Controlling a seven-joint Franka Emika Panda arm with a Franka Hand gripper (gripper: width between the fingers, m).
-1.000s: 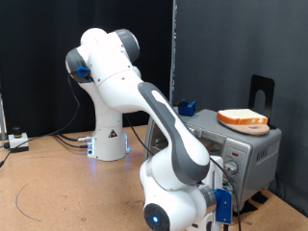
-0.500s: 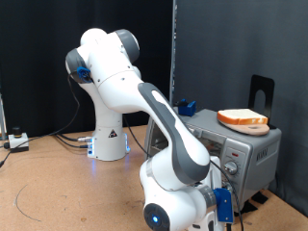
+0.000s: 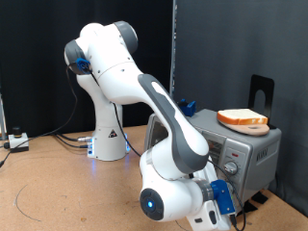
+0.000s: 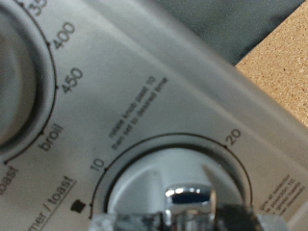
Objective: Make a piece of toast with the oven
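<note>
Cork-board floor beside boxy silver oven

The oven stands at the exterior view's right, on the table. A slice of bread lies on top of the oven. The arm's base stands behind, toward the left. The gripper is right at the timer knob, on the oven's panel.

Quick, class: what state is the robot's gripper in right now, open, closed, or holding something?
Gripper: closed on the timer knob on the oven.
</note>
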